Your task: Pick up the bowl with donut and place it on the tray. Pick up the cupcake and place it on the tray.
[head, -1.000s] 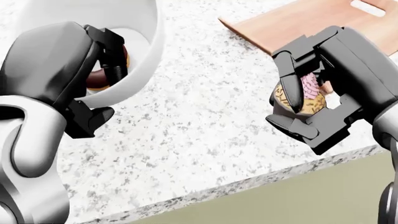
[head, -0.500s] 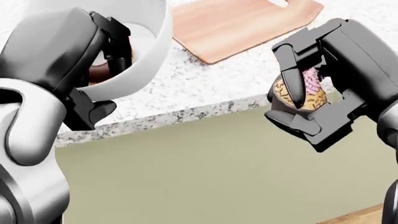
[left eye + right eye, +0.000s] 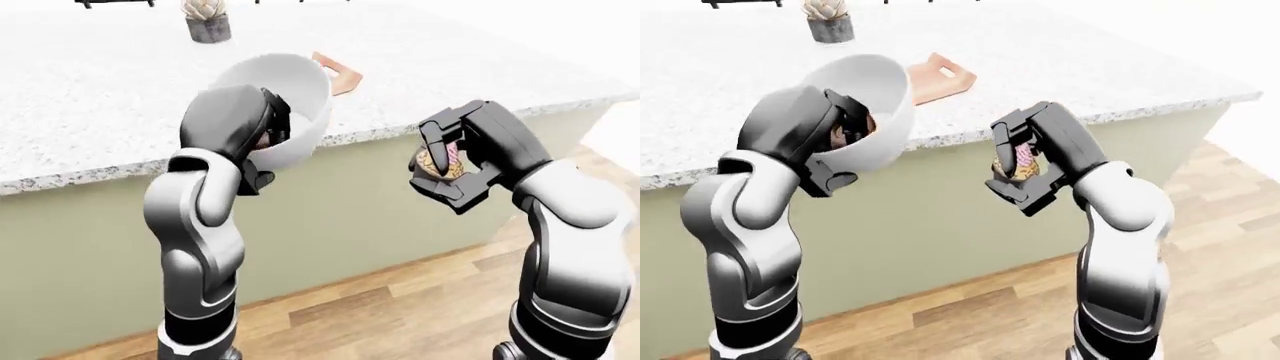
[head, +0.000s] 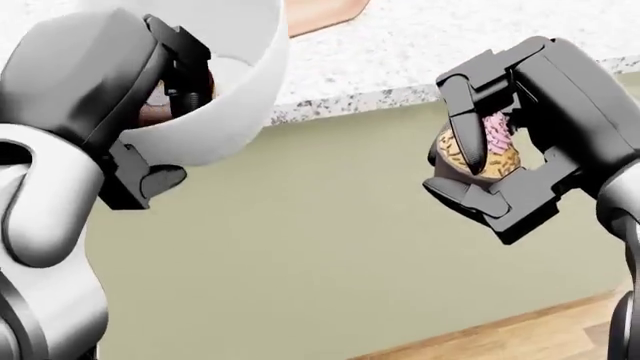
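My left hand [image 4: 168, 124] is shut on the rim of a white bowl [image 4: 240, 82], held tilted in the air in front of the counter's edge. The brown donut [image 3: 847, 133] shows inside the bowl, partly behind my fingers. At the right of the head view my right hand [image 4: 475, 161] is shut on the cupcake [image 4: 497, 154], which has pink frosting and a tan wrapper. Both hands hang over the floor, off the counter. The wooden tray [image 3: 932, 79] lies on the counter, above and between the hands in the right-eye view.
The speckled granite counter [image 3: 100, 90] spans the top of the eye views, with an olive cabinet face [image 3: 350, 217] under its edge. A potted plant [image 3: 206, 19] stands at the counter's top left. A wooden floor [image 3: 400, 300] lies below.
The whole picture has shifted: the counter and tray slid up and away in the head view, so the camera moved back from the counter. Both hands kept their hold.
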Controlling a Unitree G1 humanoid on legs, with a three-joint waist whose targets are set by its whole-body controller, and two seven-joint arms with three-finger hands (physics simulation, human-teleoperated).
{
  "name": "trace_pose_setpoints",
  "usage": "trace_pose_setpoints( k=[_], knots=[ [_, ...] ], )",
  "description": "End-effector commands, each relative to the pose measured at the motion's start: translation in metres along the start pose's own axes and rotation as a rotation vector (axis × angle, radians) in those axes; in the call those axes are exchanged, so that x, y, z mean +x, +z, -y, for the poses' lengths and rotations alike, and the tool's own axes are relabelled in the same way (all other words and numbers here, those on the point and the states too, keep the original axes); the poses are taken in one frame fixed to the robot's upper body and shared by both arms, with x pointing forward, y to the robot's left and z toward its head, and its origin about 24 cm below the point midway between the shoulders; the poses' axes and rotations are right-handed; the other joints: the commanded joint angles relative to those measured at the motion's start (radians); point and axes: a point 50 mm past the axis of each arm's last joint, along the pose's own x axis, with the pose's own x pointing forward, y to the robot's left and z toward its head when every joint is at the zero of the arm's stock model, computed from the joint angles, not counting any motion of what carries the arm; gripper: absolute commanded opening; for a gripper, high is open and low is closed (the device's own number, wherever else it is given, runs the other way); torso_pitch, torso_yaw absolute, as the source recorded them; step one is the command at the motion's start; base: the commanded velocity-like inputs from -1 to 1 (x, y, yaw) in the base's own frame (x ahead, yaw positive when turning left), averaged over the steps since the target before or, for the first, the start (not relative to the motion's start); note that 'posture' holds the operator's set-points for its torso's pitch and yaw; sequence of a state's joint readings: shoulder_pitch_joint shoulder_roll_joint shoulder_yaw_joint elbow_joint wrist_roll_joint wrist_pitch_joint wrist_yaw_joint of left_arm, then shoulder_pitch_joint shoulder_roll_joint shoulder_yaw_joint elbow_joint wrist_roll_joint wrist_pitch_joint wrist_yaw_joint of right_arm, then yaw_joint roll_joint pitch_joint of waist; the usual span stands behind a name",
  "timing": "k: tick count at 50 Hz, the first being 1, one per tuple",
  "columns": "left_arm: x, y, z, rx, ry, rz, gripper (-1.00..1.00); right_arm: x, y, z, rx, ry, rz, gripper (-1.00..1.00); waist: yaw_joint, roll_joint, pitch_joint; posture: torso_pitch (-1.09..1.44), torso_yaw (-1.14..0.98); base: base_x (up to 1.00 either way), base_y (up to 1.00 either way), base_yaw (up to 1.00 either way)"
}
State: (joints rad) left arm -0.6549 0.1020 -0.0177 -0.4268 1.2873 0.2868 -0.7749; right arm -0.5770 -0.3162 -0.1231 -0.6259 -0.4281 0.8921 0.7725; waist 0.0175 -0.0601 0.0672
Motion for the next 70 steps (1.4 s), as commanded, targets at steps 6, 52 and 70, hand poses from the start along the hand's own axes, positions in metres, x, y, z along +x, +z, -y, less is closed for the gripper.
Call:
trace_pose_setpoints(
  k=[6, 52, 70],
  knots=[
    [-0.0057, 0.0032, -0.0236, 0.017, 0.150, 0.011, -1.00, -0.0028, 0.0109, 0.0064, -0.038, -0.047, 0.048, -1.00, 0.009, 0.001, -0.026, 0.00, 0.00, 0.00, 0.07, 0.50],
    [-0.0061, 0.0039, -0.0236, 0.015, 0.153, 0.014, -1.00, -0.0026, 0.0119, 0.0067, 0.001, -0.036, 0.060, -1.00, 0.014, 0.076, -0.036, 0.00, 0.00, 0.00, -0.20, 0.55],
    [-0.0022, 0.0012, -0.0253, 0.018, 0.159, 0.012, -1.00, -0.0019, 0.0181, 0.0090, -0.018, -0.043, 0.078, -1.00, -0.033, 0.012, -0.015, 0.00, 0.00, 0.00, -0.28, 0.00]
  ],
)
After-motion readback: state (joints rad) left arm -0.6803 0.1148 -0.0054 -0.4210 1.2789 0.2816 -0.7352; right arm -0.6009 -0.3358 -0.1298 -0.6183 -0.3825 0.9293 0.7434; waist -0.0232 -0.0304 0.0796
